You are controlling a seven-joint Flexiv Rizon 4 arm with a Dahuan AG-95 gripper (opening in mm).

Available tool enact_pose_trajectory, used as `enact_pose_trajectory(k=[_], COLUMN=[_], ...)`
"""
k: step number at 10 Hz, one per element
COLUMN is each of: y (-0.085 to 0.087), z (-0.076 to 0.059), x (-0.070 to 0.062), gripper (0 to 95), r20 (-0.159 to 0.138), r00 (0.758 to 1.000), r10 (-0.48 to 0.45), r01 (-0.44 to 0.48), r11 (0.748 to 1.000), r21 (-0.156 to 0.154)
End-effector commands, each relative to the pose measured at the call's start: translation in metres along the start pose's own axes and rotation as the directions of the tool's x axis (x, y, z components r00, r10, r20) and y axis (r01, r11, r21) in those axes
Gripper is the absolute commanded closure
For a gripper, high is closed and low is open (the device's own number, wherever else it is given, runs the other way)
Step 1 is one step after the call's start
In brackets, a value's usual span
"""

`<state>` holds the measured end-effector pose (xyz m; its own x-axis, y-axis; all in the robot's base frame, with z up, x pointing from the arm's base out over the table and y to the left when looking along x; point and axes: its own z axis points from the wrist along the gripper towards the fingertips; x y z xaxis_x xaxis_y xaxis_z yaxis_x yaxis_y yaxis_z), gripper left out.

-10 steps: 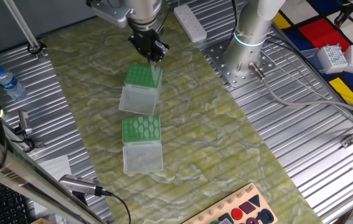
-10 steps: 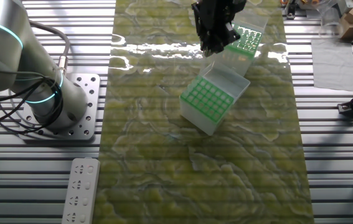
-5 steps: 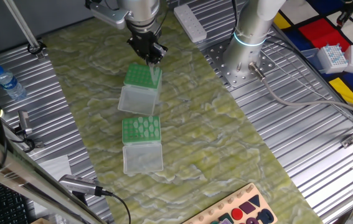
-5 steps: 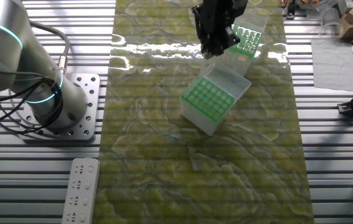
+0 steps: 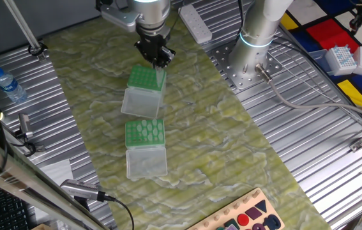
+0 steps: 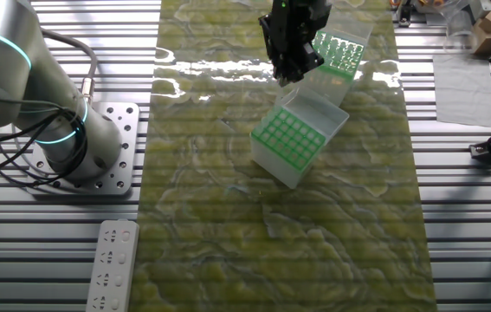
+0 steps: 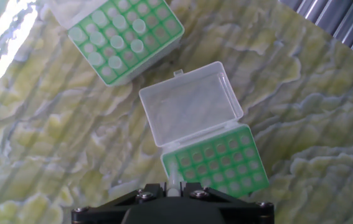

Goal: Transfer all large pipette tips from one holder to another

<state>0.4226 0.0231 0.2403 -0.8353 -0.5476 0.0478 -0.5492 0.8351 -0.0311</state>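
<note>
Your gripper (image 5: 158,61) hangs over the far green-topped holder (image 5: 146,78) on the mottled green mat (image 5: 232,147), the arm coming down from the top edge of one fixed view. In the hand view a single pipette tip (image 7: 172,180) stands between the fingers at the bottom of the frame, its whitish shaft pointing down toward the near left corner of the holder below (image 7: 216,166). The jaws are nearly closed and pinch that tip; only a sliver of it shows above the black finger housing (the pointed end is hard to make out against the green grid).

That holder's clear hinged lid (image 7: 192,102) lies flung open beside its grid, and the wells you can see in it look empty. The tip sits just above the corner wells, not seated in any of them as far as the hand view shows.

The second holder (image 7: 125,36) lies well apart toward the upper left of the hand view. Several of its wells carry the rest of the large pipette tips (image 7: 115,42), whose whitish round tops show spread over the left part of the grid.

In the other fixed view the gripper (image 6: 290,74) stands between the two boxes, just beside the open lid of the nearer one (image 6: 290,139).
</note>
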Motion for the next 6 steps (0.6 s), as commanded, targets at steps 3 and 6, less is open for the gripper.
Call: enact_pose_trajectory(k=[3,6], y=[0.0,0.006], z=[0.003,0.008], x=[-0.002,-0.019], gripper=[57.0,95.0], r20=[0.006,0.017], r00=[1.0,0.995], r10=[-0.003,0.099], r01=[0.003,-0.099], r11=[1.0,0.995], r21=[0.005,-0.029])
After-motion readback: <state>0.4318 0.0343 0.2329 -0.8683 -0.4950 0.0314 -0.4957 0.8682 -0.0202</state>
